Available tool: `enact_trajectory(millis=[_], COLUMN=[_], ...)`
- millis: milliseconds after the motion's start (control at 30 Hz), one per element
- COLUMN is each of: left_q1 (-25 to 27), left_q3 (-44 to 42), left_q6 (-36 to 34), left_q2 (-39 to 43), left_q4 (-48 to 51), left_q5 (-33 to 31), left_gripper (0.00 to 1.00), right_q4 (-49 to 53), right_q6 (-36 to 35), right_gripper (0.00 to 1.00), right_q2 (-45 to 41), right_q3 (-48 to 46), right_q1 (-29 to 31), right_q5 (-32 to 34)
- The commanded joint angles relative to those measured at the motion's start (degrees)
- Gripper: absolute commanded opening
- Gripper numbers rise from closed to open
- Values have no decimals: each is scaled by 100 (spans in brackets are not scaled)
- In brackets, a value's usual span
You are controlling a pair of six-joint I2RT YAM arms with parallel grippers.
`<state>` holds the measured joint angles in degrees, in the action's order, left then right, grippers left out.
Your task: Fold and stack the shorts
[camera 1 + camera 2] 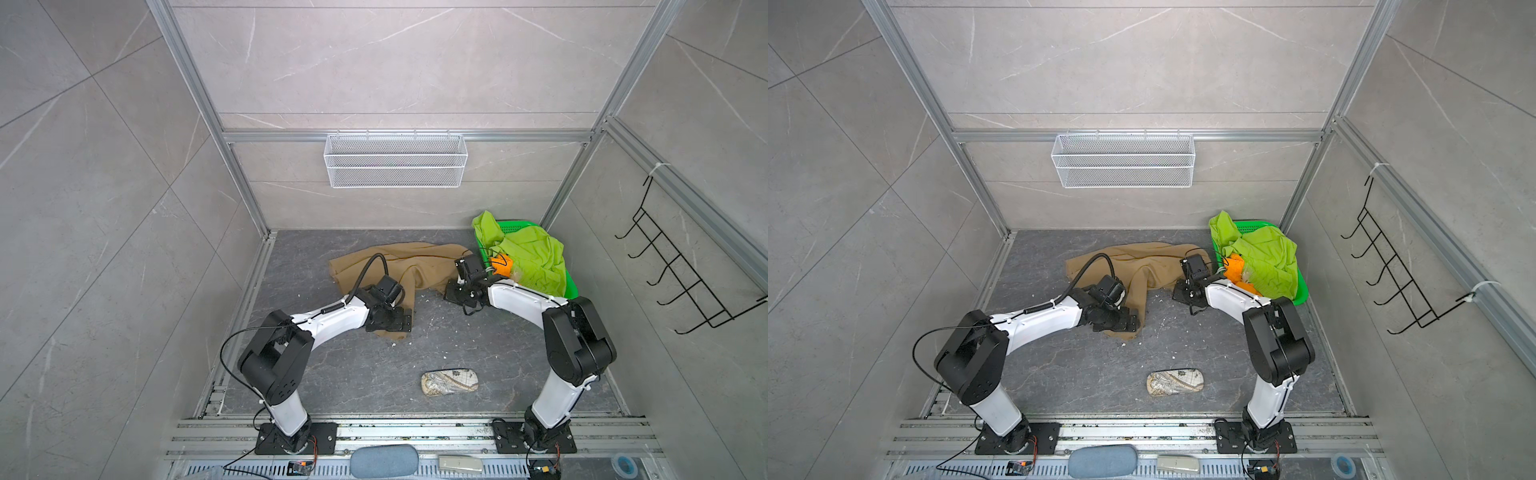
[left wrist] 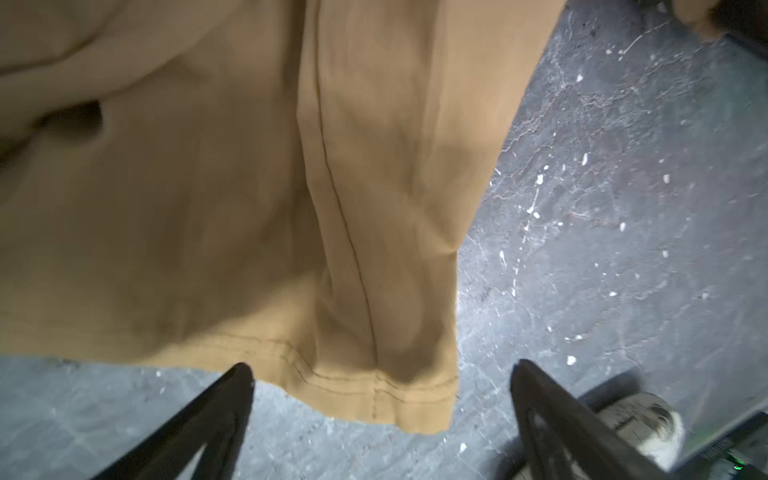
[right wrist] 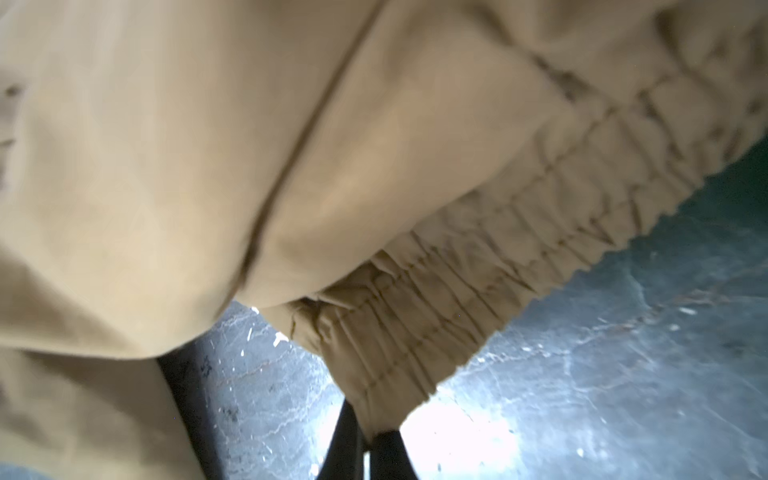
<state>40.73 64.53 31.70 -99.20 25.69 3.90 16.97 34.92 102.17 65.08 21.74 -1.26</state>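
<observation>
The tan shorts (image 1: 415,259) (image 1: 1154,264) lie rumpled on the dark floor between my arms. My left gripper (image 1: 395,322) (image 1: 1121,322) is low over their near leg. In the left wrist view it (image 2: 382,370) is open, and the hem corner of that leg (image 2: 415,399) lies between the spread fingers without touching them. My right gripper (image 1: 455,291) (image 1: 1183,293) is at the shorts' right end; in the right wrist view it (image 3: 368,436) is shut on a corner of the gathered elastic waistband (image 3: 457,299). Lime green shorts (image 1: 528,253) (image 1: 1262,253) and orange shorts (image 1: 500,266) (image 1: 1237,266) are heaped in the basket.
A green perforated basket (image 1: 519,227) (image 1: 1254,227) stands in the back right corner. A patterned beige pouch (image 1: 449,382) (image 1: 1174,383) (image 2: 648,424) lies on the floor near the front. A white wire basket (image 1: 395,160) hangs on the back wall, a black hook rack (image 1: 681,282) on the right wall.
</observation>
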Motion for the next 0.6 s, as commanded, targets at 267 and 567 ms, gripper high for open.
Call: enact_trajectory(millis=[267, 567], left_q1=[81, 35], left_q3=[343, 887], left_q6=[-283, -522], left_q2=[-458, -471], left_q4=[21, 605], left_q5=[-187, -324], left_gripper=[51, 0], right_q4=[229, 292], right_q6=[-183, -257], right_gripper=[5, 0], right_q2=[-235, -430], right_q3=[-199, -218], right_q1=[-42, -142], right_q5=[166, 129])
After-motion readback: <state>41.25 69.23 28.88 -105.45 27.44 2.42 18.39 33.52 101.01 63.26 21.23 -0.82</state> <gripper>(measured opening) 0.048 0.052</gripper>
